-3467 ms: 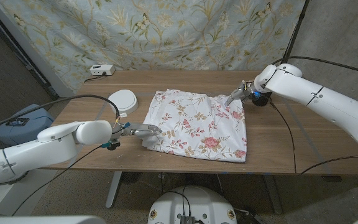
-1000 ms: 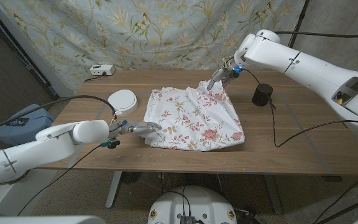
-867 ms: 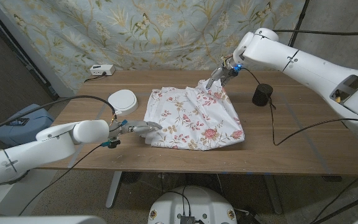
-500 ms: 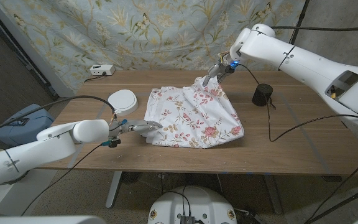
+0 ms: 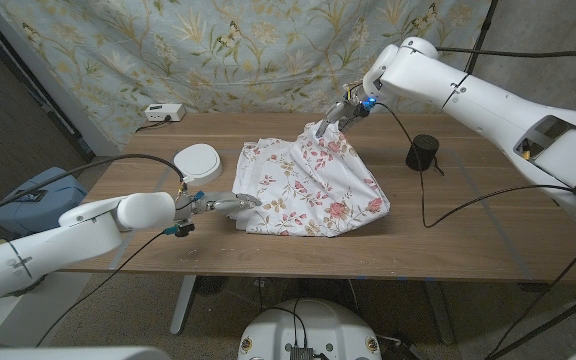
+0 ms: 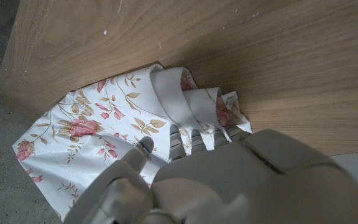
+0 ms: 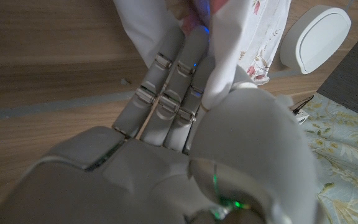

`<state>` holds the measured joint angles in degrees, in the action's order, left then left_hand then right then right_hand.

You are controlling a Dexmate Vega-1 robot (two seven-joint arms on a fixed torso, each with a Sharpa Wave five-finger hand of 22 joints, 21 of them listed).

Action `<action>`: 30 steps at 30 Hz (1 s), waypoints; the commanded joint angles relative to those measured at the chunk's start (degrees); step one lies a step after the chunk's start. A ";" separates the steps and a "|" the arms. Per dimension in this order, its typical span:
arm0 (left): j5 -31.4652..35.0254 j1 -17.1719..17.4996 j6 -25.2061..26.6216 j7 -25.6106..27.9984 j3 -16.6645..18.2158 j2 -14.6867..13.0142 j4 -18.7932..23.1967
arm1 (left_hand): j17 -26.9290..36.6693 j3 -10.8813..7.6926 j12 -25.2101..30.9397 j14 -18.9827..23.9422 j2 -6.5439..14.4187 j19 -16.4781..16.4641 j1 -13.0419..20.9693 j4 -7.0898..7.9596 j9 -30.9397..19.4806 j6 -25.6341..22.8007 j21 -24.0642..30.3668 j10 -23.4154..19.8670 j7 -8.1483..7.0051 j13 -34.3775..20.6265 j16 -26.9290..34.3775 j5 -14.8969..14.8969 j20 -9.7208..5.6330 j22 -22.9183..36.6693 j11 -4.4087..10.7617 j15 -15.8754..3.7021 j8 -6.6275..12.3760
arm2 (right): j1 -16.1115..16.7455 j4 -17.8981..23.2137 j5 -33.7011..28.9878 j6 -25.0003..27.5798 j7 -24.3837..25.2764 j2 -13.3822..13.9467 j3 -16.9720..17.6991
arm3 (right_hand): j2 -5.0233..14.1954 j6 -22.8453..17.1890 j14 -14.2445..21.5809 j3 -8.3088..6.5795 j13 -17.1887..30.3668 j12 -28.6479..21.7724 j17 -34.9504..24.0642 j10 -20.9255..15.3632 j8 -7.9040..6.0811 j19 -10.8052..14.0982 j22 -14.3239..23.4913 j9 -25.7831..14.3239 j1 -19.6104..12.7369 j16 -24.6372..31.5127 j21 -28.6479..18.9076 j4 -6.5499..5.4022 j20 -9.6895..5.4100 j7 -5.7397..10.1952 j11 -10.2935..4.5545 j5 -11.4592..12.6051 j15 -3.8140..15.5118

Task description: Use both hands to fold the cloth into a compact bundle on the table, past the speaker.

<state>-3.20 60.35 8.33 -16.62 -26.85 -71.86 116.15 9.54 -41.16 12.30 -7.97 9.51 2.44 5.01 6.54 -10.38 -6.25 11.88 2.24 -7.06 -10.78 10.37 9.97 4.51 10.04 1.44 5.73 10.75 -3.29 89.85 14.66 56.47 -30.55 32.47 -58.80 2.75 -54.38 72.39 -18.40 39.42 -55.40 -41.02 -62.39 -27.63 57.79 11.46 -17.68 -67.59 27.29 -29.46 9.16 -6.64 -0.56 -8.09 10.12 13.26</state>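
With the right hand (image 5: 336, 117) pinching the cloth (image 5: 313, 185) aloft at one o'clock (left hand (image 5: 226, 203) rests open at its nine-o'clock edge), the fold could slip loose toward the speaker (image 5: 423, 153).

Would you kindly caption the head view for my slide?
Right hand lifts the floral cloth's far corner while the left hand rests open at its left edge.
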 commanded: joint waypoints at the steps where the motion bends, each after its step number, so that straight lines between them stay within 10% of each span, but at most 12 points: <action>1: 0.52 -0.53 -1.12 -0.22 -0.68 1.04 -0.76 | 0.16 -0.20 0.06 0.49 0.06 -1.18 0.47 -0.47 0.04 -0.29 0.27 -0.19 -0.02 -0.09 0.04 0.01 0.61 0.17 0.09 -0.03 0.31 | 2.11 0.36 4.47 -0.68 2.77 -1.35 2.83 | -0.03 -2.54 0.81 0.14 0.22 -0.03 -0.34 -0.16 -0.27 0.16 0.02 -0.23 -0.71 -0.17 -0.53 -0.06 0.39 -2.77 0.43 -0.14 0.16; 30: -1.20 -0.79 -3.81 -1.36 -0.96 2.28 -2.46 | 0.20 -0.11 -0.03 0.62 0.13 -1.38 1.35 -1.28 0.04 -0.80 0.18 -0.37 -0.25 -0.08 -0.03 -0.01 0.52 0.17 0.08 -0.13 0.19 | 0.44 -9.35 7.07 -6.48 3.62 -9.10 3.04 | 0.28 -2.27 1.50 0.63 0.60 0.25 -1.21 -0.10 -0.50 0.12 -0.12 -0.24 -1.21 -1.78 -1.85 -0.13 0.19 -3.07 0.50 -0.14 0.15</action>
<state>-3.83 59.73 5.32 -17.42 -27.64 -69.97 114.21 9.49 -41.17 12.30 -7.36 9.50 2.15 5.90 5.59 -10.38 -6.86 11.93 1.93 -7.06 -10.64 10.36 9.97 4.21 9.97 1.75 5.73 10.75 -2.20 84.57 21.04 52.56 -26.56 26.30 -55.63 2.90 -54.14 73.03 -17.84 39.69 -55.31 -42.03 -62.28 -27.83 57.80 11.17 -17.69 -68.19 25.68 -30.79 9.24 -6.64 -0.95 -7.78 10.11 12.88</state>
